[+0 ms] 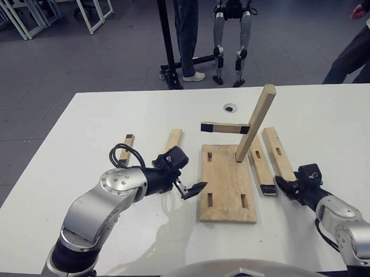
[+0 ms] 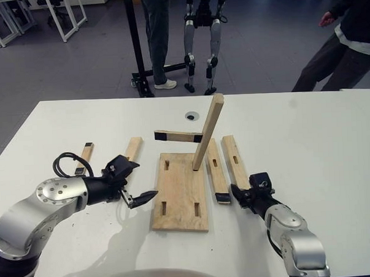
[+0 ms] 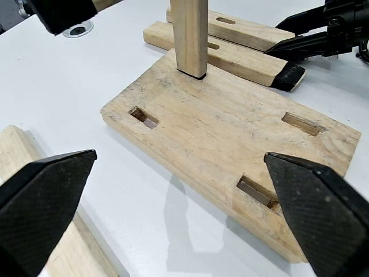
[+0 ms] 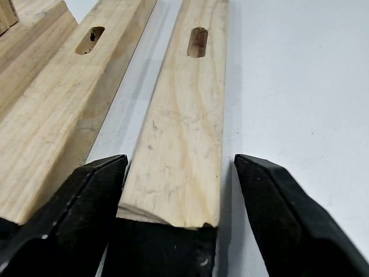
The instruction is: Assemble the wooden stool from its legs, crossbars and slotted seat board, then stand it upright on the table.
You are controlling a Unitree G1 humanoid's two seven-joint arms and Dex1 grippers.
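Left gripper: wide open and holding nothing; its fingers hang well above the table.
Right gripper: open, with its fingers on either side of the outer leg's near end. They are not closed on it, and whether either finger touches the wood cannot be told.
Board: one, lying flat just beyond the left fingertips, with four slots. Three slots are empty and the fourth holds the standing leg.
Standing leg: one, tilted, in the far slot on the right fingers' side. Its foot is hidden inside the slot.
Crossbar: one, fixed to the standing leg and sticking out toward the left arm's side, clear of the board.
Outer leg: lies flat and runs away from the right fingers. Its black tip is covered by the gripper in the head views.
Inner leg: lies flat between the outer leg and the board, beside the right fingers. Its black near end is in plain sight.
Long piece: lies flat past the left fingers, away from the board. Whether it is a leg or a crossbar is unclear.
Short piece: lies farther out on the same side and has a dark end. The left arm's cable partly covers it.
Markings: black ends on the crossbar and on both flat legs.
Count: one board, three legs, one crossbar, two unsorted pieces.
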